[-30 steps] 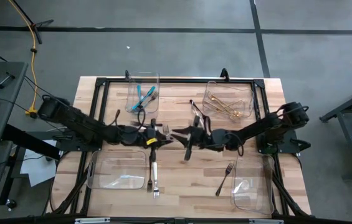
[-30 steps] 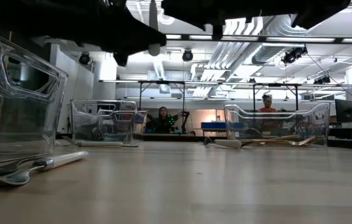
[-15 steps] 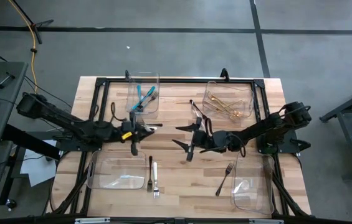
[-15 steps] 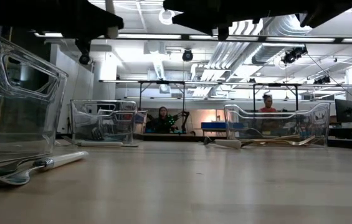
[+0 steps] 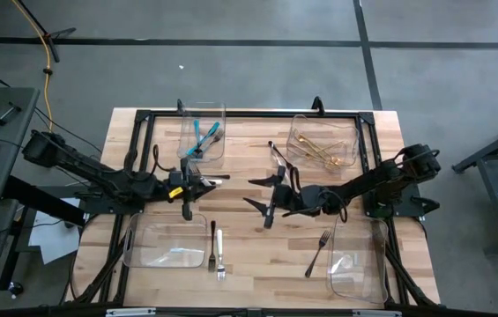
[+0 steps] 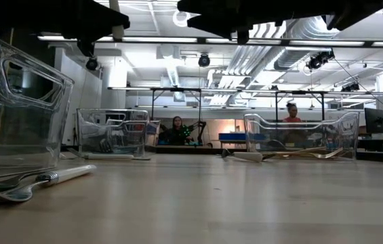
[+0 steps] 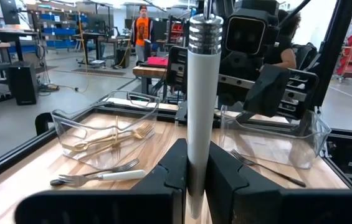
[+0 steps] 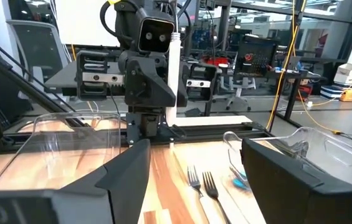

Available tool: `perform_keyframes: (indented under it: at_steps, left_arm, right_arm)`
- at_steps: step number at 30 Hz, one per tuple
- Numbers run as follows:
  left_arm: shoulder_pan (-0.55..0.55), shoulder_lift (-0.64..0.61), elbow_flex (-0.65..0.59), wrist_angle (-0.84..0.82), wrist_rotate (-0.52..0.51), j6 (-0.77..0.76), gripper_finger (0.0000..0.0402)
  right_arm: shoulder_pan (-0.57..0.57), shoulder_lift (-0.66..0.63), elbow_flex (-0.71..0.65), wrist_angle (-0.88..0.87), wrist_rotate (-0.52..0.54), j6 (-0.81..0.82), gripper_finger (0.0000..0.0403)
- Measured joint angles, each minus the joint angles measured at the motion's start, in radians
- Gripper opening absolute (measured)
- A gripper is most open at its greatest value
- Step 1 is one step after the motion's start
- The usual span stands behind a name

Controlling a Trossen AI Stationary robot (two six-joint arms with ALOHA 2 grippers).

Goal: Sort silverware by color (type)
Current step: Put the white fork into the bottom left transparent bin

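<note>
The left gripper (image 7: 192, 177) is clamped on a white-handled utensil with a ribbed steel collar (image 7: 200, 93), holding it upright above the table's left middle, probably to carry it to a bin. The right gripper (image 5: 262, 194), fingers spread wide and empty, hovers mid-table. Teal-handled pieces lie in the clear far-left bin (image 5: 203, 132), gold forks in the clear far-right bin (image 5: 323, 141). A white-handled fork (image 5: 219, 249) and a dark steel fork (image 5: 317, 250) lie loose near the front.
</note>
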Motion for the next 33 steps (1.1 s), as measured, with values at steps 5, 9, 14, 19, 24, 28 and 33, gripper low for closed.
perform_keyframes:
  at_steps: [5, 9, 14, 19, 24, 28, 33]
  left_arm:
    - [0.000, 0.000, 0.000, 0.001, 0.000, 0.001, 0.0021]
    - [0.000, 0.000, 0.000, 0.000, 0.016, 0.002, 0.0021]
    - [-0.039, 0.000, 0.036, -0.051, 0.134, 0.041, 0.0021]
    - [-0.159, 0.007, 0.205, -0.423, 0.104, 0.121, 0.0021]
    - [-0.284, 0.075, 0.396, -0.828, 0.059, 0.068, 0.0021]
    - [-0.398, 0.180, 0.552, -1.164, 0.078, -0.105, 0.0021]
    - [-0.525, 0.353, 0.717, -1.476, 0.132, -0.402, 0.0021]
  right_arm:
    - [0.000, 0.000, 0.000, -0.017, 0.000, 0.000, 0.0248]
    - [0.000, 0.000, 0.000, -0.017, 0.000, 0.000, 0.0248]
    - [0.000, 0.000, 0.000, -0.022, 0.000, 0.000, 0.0248]
    - [0.000, 0.000, 0.001, -0.044, 0.000, 0.000, 0.0248]
    - [0.000, 0.000, 0.001, -0.071, 0.000, 0.001, 0.0248]
    - [-0.001, 0.000, 0.001, -0.107, 0.000, 0.038, 0.0248]
    - [0.000, 0.001, 0.001, -0.125, 0.000, 0.053, 0.0248]
